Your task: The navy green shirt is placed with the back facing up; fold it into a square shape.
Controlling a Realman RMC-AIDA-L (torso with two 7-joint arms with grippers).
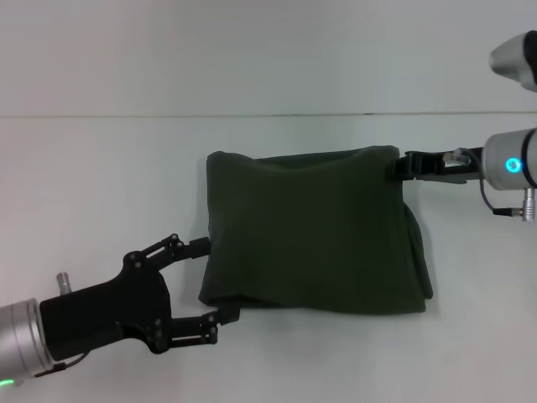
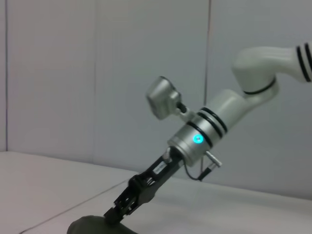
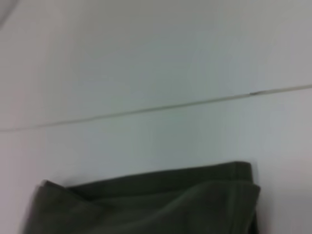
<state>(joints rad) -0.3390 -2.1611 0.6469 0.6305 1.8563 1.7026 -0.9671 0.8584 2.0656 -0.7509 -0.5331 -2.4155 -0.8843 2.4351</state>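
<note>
Dark olive fabric fills the middle of the white table (image 1: 92, 168): the navy green shirt (image 1: 315, 231) lies there folded into a thick, roughly square bundle, its layers stacked and its far edge a little puckered, with a lower layer sticking out slightly along the robot's right side. At the far right corner of the bundle the right gripper (image 1: 401, 166) reaches in from the robot's right, its black fingertips touching the cloth right at that corner; from the head view it is not clear whether they are pinching the fabric or merely resting against it. The left wrist view shows this same gripper (image 2: 116, 214) angled down onto a dark hump of the shirt (image 2: 97, 227). The right wrist view shows only a folded edge of the shirt (image 3: 156, 204) lying flat on the table. At the near left corner the left gripper (image 1: 215, 280) is held well above the table beside the bundle, its two black fingers spread wide apart, one tip near the left edge and the other by the near left corner, holding nothing.
</note>
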